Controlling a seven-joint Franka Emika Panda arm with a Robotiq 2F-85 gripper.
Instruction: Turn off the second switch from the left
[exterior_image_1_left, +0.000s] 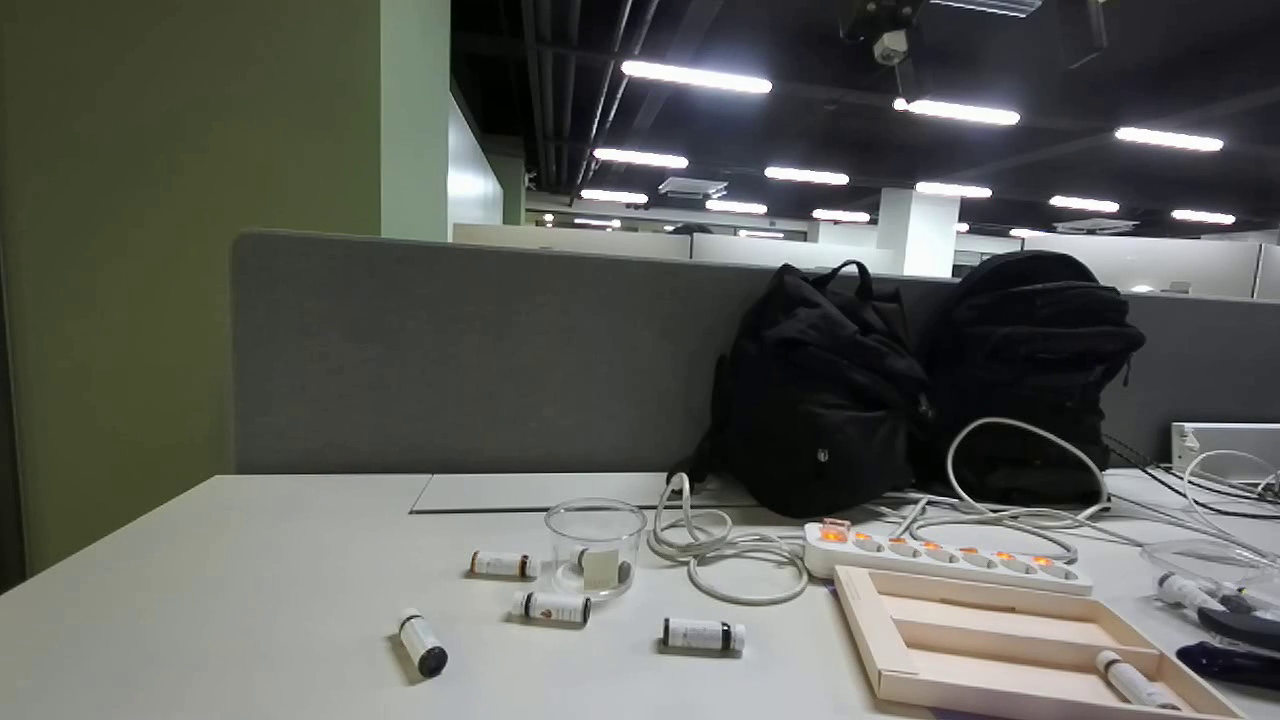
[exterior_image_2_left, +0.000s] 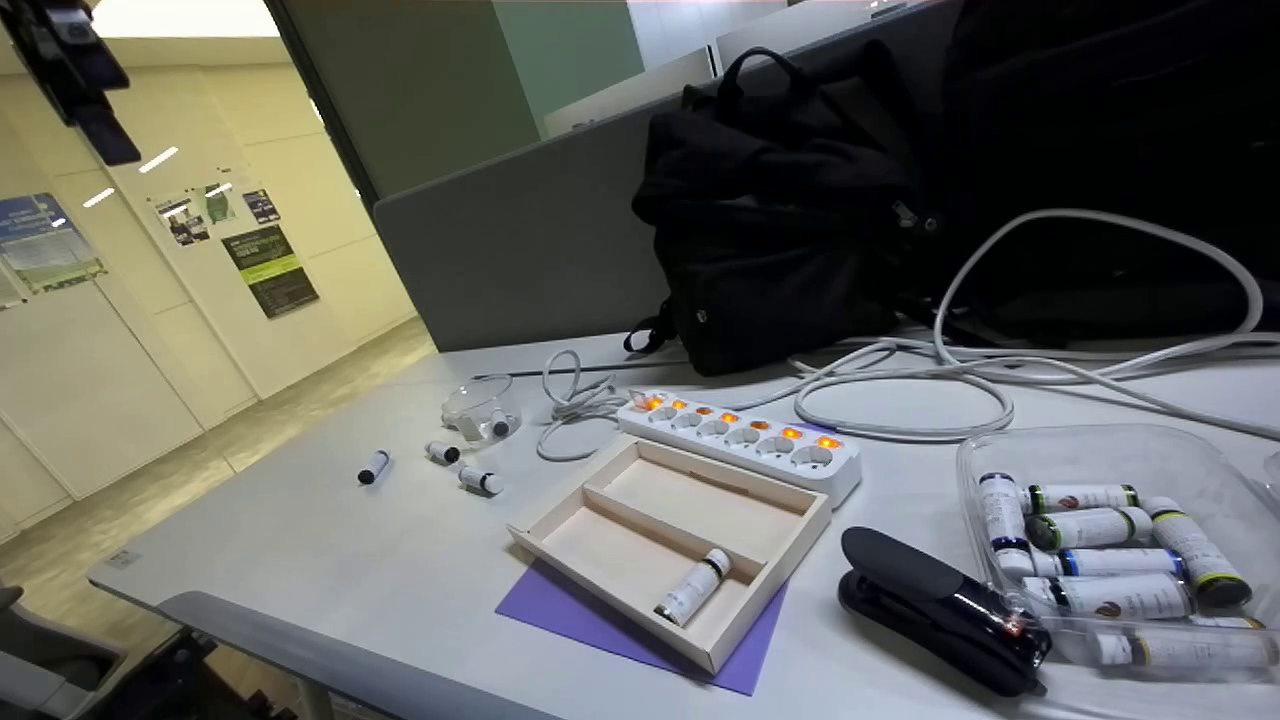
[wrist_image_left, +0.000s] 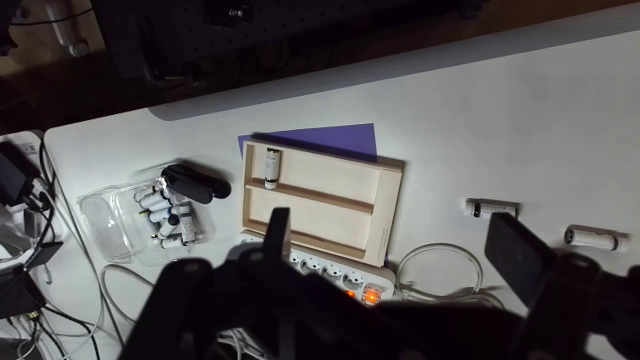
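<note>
A broad white desk (exterior_image_1_left: 280, 580), my press seemingly not yet made.
A pale wooden 2-compartment tray (exterior_image_2_left: 703, 489) sits just on the near side of the long white plastic power strip (exterior_image_2_left: 741, 436). My black 2-fingered gripper (wrist_image_left: 393, 236) hangs well above, fingers (wrist_image_left: 517, 256) wide apart, holding nothing. At the strip's left end glows a larger, clear-guarded orange switch (exterior_image_1_left: 833, 535); just right of it is the small orange-lit switch (exterior_image_2_left: 678, 405) I take as 2nd from the left. If the guarded switch doesn't count, I'd hit the wrong target. Spread fingers could press 2 at once or snag the tray; pushing hard could slide the strip.
</note>
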